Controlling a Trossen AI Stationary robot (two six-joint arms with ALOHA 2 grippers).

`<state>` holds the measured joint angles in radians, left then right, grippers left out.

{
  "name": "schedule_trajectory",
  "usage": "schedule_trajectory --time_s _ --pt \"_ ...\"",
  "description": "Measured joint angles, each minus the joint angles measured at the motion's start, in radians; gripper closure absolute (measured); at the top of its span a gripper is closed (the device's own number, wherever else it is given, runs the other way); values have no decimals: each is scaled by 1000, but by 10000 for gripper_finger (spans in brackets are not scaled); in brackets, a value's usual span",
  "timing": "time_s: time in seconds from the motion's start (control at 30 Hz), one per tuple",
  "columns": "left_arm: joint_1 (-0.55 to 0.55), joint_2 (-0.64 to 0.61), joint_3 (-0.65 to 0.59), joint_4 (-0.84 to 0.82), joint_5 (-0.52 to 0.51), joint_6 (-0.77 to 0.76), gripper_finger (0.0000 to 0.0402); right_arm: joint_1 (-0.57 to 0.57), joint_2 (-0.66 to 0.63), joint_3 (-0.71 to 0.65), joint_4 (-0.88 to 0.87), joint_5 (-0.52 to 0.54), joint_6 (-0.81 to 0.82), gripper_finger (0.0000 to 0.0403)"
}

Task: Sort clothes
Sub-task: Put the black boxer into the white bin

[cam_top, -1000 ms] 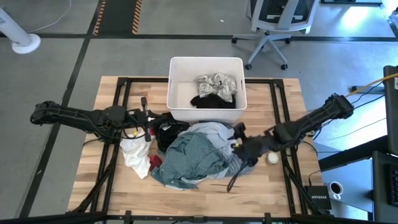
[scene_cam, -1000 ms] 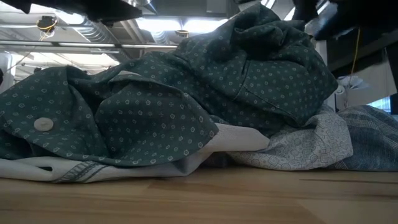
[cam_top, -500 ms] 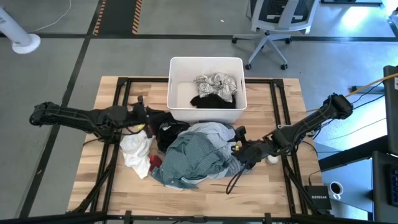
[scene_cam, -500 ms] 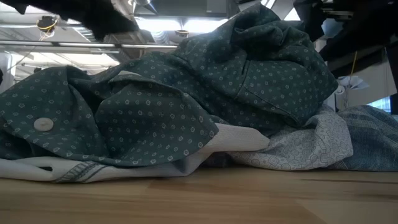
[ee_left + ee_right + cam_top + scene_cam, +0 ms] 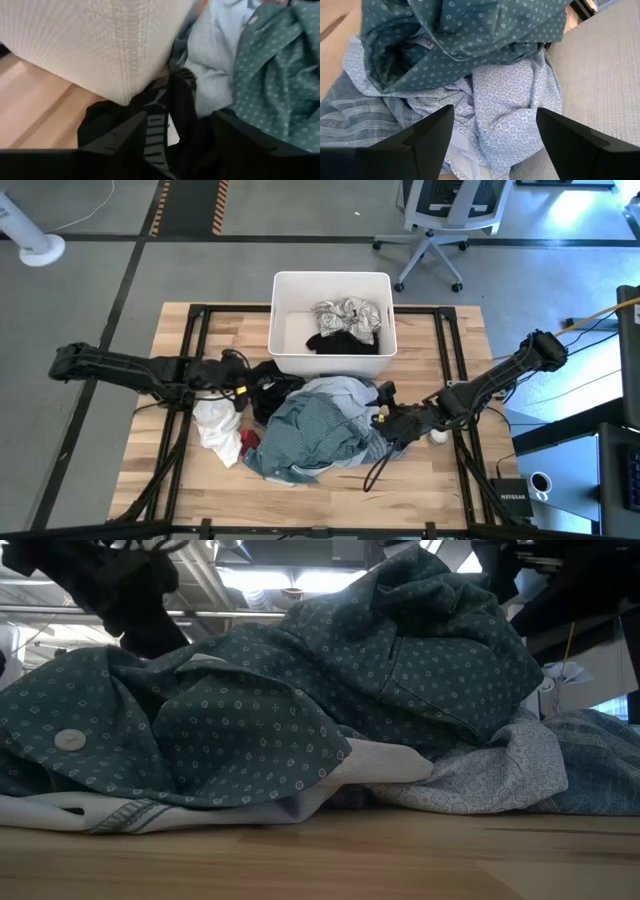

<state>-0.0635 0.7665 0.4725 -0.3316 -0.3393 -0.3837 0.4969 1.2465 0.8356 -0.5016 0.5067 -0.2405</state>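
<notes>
The left gripper (image 5: 243,377) hovers spread wide over a black garment (image 5: 160,117) beside the white tub (image 5: 283,350); the right gripper (image 5: 385,423), fingers wide apart, hovers over the light blue patterned shirt (image 5: 310,435) mid-table

Two dark jointed arms — yellow cable bits near wrists

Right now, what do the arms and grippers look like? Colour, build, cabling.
Both arms are dark, slim and jointed. The left gripper carries yellow and white wiring near its wrist; the right gripper shows a small yellow tag and a thin dark cable trailing onto the table. Fingers are flat, matte black wedges.
</notes>
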Motion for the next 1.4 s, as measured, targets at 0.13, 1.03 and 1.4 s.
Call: schedule_trajectory --time_s 0.13,1.03,1.4 --pt "0 46 -5 0 -7 21 169 0 0 0 -1 10 -3 102" --pt "-4 280 -47 37 -241 153 387 0 0 0 -3 45 -29 102" --pt "-103 160 81 -20 -409 335 397 0 -2 80 -26 113 -83 102"
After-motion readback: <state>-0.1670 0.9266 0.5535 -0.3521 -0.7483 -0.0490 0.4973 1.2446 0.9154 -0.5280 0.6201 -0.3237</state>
